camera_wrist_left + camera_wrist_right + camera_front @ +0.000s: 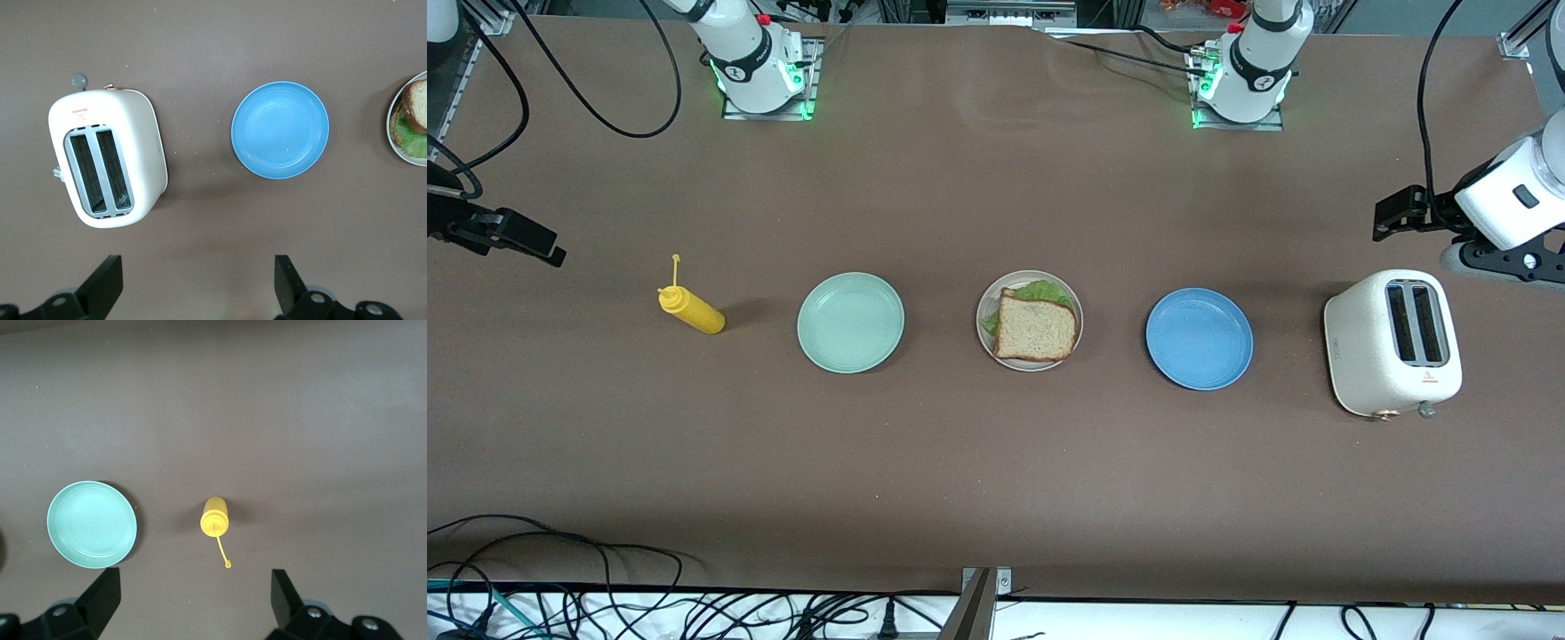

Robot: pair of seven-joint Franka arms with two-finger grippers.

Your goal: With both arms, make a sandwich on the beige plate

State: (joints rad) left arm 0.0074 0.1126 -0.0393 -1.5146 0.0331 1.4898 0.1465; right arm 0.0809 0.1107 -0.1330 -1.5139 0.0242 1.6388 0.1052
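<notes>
The sandwich [1036,326] lies on the beige plate [1077,308] at the table's middle: a tan toast slice on top with green lettuce [1040,290] showing from under it. The left wrist view catches the beige plate [395,144] and the toast [417,103] at its edge. My left gripper [1385,222] hangs open and empty, high over bare table by the toaster; its fingers [198,267] stand wide apart. At the right arm's end, my right gripper [538,244] also hangs open and empty over bare table by the mustard bottle, jaws [193,581] wide.
An empty mint green plate [850,322] and a yellow mustard bottle [690,308] lie toward the right arm's end. An empty blue plate [1199,338] and a white toaster [1393,342] with two empty slots lie toward the left arm's end. Cables run along the table's near edge.
</notes>
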